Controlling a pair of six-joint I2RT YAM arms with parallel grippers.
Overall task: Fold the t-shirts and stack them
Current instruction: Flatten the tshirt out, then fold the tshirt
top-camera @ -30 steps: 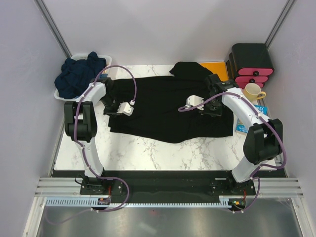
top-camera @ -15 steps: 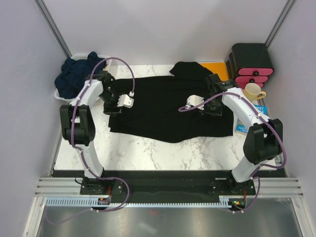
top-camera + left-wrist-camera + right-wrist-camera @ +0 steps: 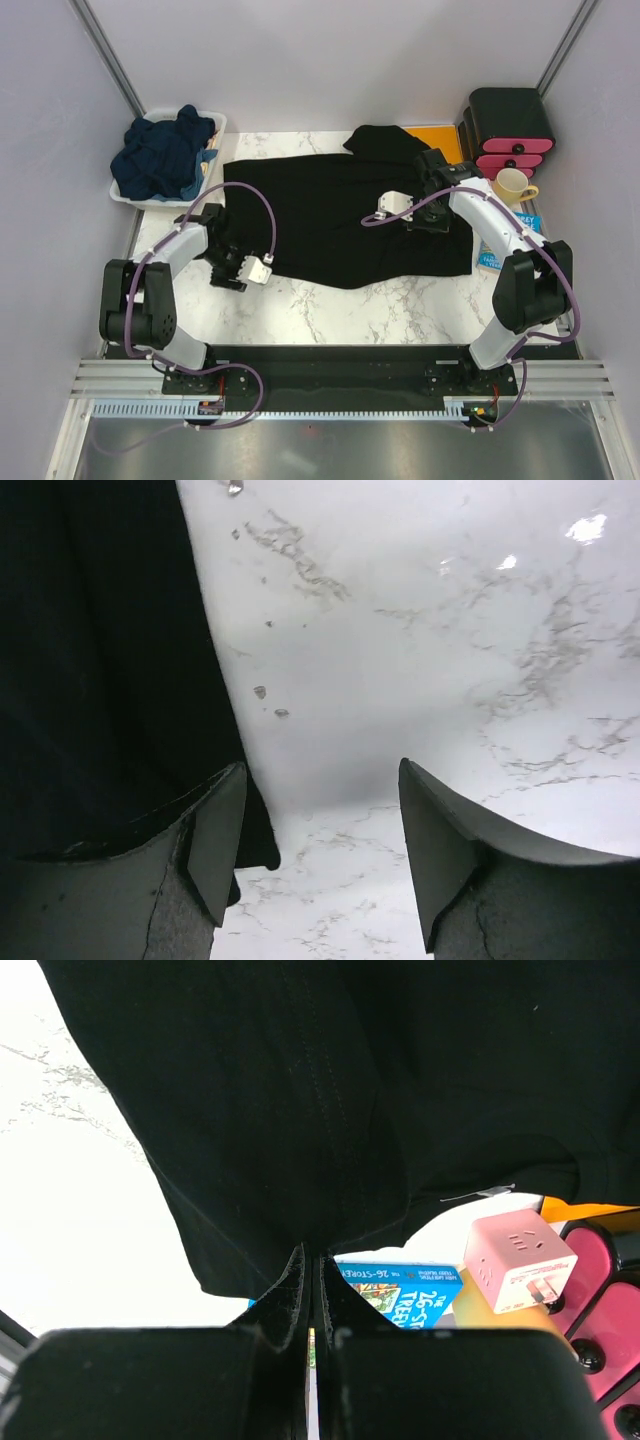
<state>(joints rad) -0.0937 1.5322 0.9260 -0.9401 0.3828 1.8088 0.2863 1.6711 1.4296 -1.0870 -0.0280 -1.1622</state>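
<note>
The left gripper (image 3: 320, 780) is now seen with its fingers parted and nothing held. It has been drawn back toward its base from the left side of the black t-shirt (image 3: 330, 215), whose released edge is left lying flat on the table (image 3: 330, 310), just beside one finger. On its other side the cloth is pinched between the closed fingers of the right gripper (image 3: 312, 1260), so the shirt is judged to be spread out, and a fresh grasp is needed before a fold can be made. The navy t-shirts (image 3: 160, 155) are heaped in the bin (image 3: 150, 199), beyond the left gripper and well apart from it.
</note>
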